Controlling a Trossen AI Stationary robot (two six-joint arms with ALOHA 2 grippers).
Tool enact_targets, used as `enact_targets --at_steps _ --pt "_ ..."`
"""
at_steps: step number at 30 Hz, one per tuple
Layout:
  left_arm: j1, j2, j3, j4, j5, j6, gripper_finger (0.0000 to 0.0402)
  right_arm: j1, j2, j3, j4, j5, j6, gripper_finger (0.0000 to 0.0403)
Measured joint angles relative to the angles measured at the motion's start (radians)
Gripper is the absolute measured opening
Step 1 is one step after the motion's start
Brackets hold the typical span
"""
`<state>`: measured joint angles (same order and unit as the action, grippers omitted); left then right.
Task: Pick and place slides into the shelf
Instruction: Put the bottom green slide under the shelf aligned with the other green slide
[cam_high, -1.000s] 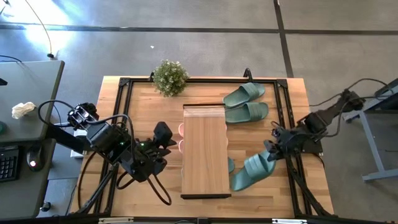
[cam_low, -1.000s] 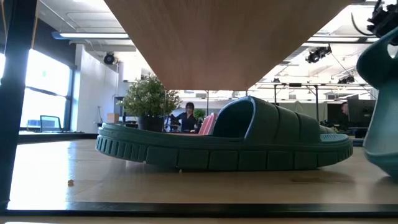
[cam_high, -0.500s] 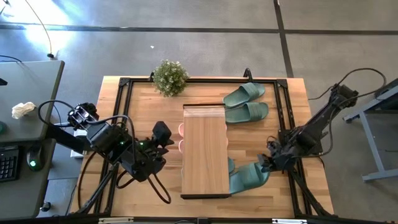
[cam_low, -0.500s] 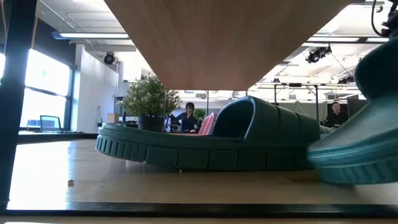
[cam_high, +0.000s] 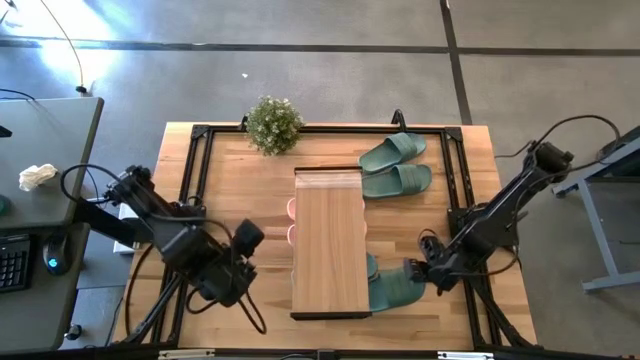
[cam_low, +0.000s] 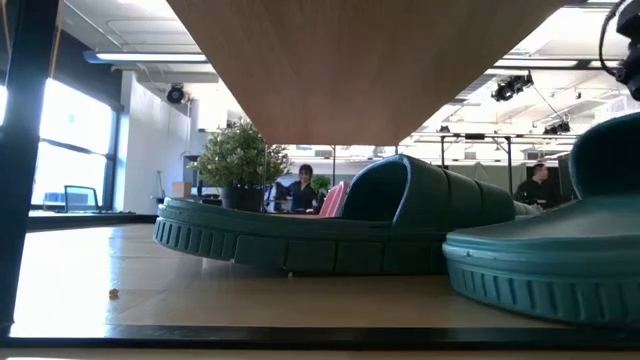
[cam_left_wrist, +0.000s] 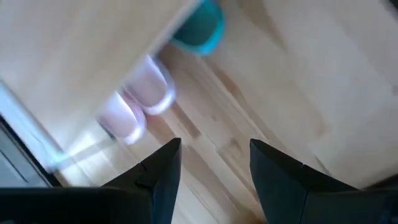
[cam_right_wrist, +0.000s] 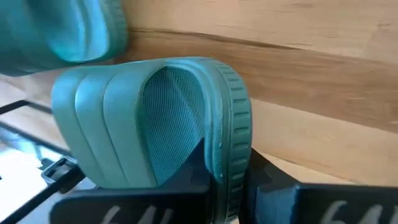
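Observation:
The shelf (cam_high: 330, 245) stands mid-table. Two pink slides (cam_high: 291, 220) poke their ends out from under its left side, seen in the left wrist view as pale tips (cam_left_wrist: 149, 90). A green slide (cam_low: 340, 235) lies under the shelf. Another green pair (cam_high: 396, 165) lies at the far right. My right gripper (cam_high: 425, 272) is shut on a green slide (cam_high: 395, 287) at the shelf's near right side. My left gripper (cam_left_wrist: 214, 168) hangs open above bare table, left of the shelf, pointing steeply down. My right gripper pinches the sole's rim (cam_right_wrist: 229, 163) at the strap end of the green slide, one finger on the footbed side and one on the outer side. It comes slanting down from the table's right. The slide (cam_low: 545, 270) lies about level, low at the tabletop; whether it touches, I cannot tell.
A potted plant (cam_high: 272, 124) stands at the far edge, left of the shelf. The table's black frame (cam_high: 463, 190) runs along its edges. A grey desk (cam_high: 40, 180) with a keyboard stands beyond the left edge. People show in the room behind.
My right gripper has gone down and toward the near edge and the shelf, still shut on the green slide; the slide has tipped from hanging steeply to about level beside the shelf. My left gripper has sunk, moved a little toward the near edge and tipped to point down.

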<state>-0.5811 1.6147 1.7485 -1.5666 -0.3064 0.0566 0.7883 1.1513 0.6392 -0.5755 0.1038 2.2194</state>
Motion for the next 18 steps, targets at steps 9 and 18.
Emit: enact_targets --at_steps 9,18 --pt "-0.059 -0.078 -0.42 0.507 0.003 -0.188 0.0175 -0.002 0.099 0.0 0.096 -0.007 0.001 0.0007" --pt "-0.061 -0.081 -0.758 1.131 0.001 -0.25 0.0174 -0.005 0.228 0.0 0.24 -0.044 0.01 0.0007"
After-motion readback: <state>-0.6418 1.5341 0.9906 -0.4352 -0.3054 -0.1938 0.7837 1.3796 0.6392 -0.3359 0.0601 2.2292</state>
